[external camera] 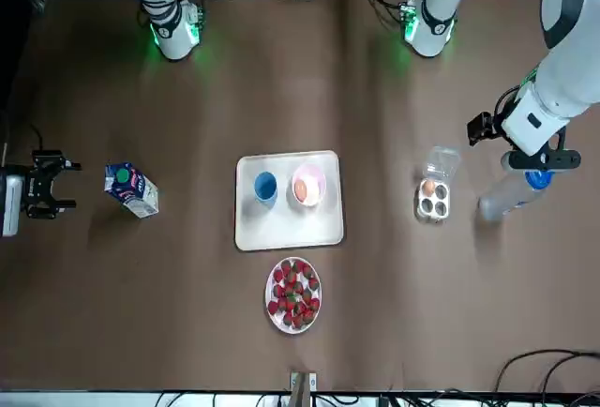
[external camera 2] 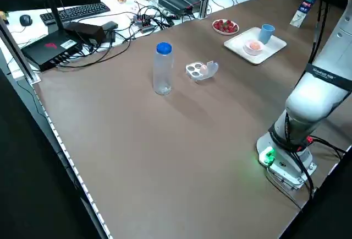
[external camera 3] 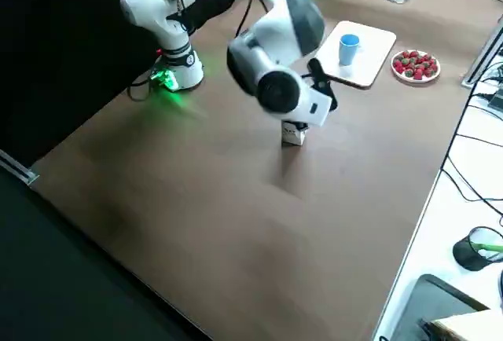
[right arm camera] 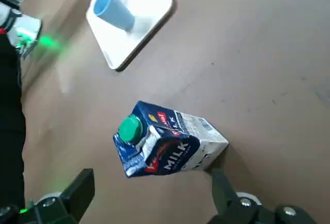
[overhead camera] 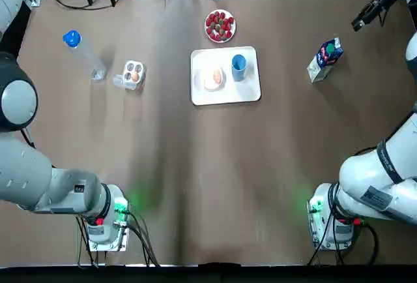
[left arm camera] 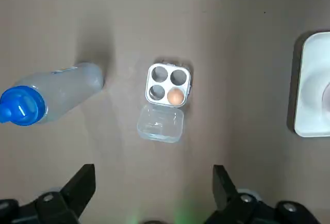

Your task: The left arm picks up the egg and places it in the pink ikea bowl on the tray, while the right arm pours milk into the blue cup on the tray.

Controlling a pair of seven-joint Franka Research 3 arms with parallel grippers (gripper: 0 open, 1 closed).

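1. Left wrist view: the left gripper (left arm camera: pixel 153 175) hangs high over the table with its fingers spread and empty. This stance probably serves to hold the whole egg carton (left arm camera: pixel 169 83) in sight before a descent.
2. The egg (left arm camera: pixel 176 96) sits in one cell with the lid folded open, so it can be taken from above.
3. The right gripper (right arm camera: pixel 152 178), likewise spread and empty, hovers near the upright milk carton (right arm camera: pixel 167 144), not touching it.
4. On the tray (overhead camera: pixel 247 91), the pink bowl (overhead camera: pixel 214 78) and blue cup (overhead camera: pixel 238 64) stand side by side. An orange shape shows in the bowl; what it is cannot be told.
5. A water bottle (overhead camera: pixel 83 53) stands near the egg carton and is a likely obstacle.
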